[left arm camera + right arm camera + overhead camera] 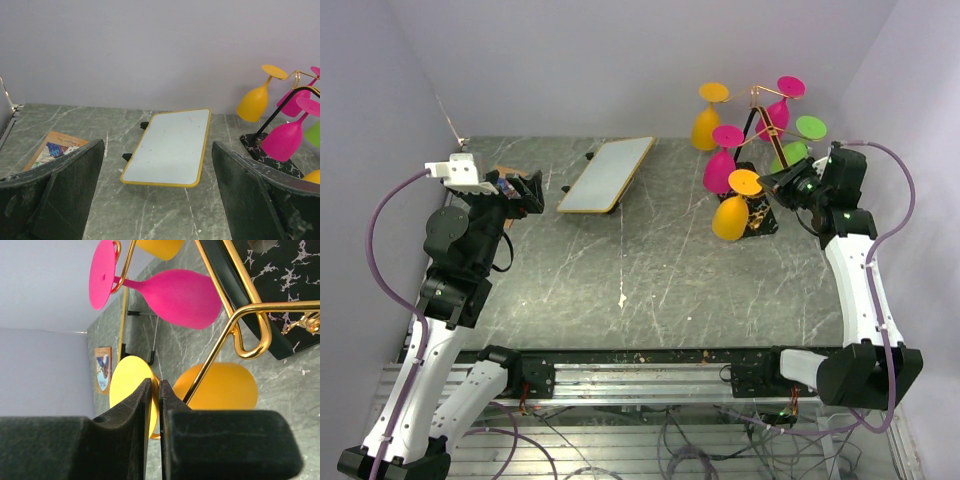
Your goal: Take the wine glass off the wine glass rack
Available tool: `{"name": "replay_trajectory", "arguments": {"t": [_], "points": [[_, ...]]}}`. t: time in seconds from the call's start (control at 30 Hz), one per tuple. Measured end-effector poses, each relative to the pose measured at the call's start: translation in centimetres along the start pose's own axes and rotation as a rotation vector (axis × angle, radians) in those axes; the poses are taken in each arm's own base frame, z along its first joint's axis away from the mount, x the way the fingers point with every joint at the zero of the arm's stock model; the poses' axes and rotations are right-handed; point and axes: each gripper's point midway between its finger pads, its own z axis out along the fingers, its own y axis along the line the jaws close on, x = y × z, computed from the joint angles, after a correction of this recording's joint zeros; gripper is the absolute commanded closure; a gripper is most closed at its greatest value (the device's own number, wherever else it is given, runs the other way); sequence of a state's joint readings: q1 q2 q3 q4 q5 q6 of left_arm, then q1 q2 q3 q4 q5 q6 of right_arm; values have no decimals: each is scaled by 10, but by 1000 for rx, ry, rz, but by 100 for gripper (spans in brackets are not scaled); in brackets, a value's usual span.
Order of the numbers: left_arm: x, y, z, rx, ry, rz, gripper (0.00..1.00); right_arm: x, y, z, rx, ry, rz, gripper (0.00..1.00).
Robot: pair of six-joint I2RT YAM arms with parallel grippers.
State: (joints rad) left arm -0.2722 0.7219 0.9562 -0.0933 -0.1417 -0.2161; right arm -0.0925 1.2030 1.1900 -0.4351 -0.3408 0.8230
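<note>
The wine glass rack [760, 115] is a gold wire stand on a black veined base [762, 215] at the back right. Several glasses hang upside down from it: yellow, pink and green. The nearest yellow wine glass [731, 217] hangs at the front. My right gripper [773, 186] is shut on the edge of that glass's round foot [126, 382], with its bowl [225, 388] just beyond the rack wire [250, 310]. My left gripper [526, 190] is open and empty at the far left, and the rack shows at the right edge of its view [299, 80].
A white tray with a yellow rim [607, 173] stands on short black legs at the back centre. A small printed card [54, 151] lies at the back left. Purple walls close in the table on three sides.
</note>
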Motion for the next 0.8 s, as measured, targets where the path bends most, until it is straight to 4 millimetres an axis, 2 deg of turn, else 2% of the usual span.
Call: {"name": "replay_trajectory", "arguments": {"t": [0.27, 0.8], "points": [[0, -1, 0, 5, 1, 0, 1, 2, 12, -11, -40, 2, 17, 100], [1, -2, 1, 9, 4, 0, 1, 7, 11, -15, -36, -2, 106, 100]]}}
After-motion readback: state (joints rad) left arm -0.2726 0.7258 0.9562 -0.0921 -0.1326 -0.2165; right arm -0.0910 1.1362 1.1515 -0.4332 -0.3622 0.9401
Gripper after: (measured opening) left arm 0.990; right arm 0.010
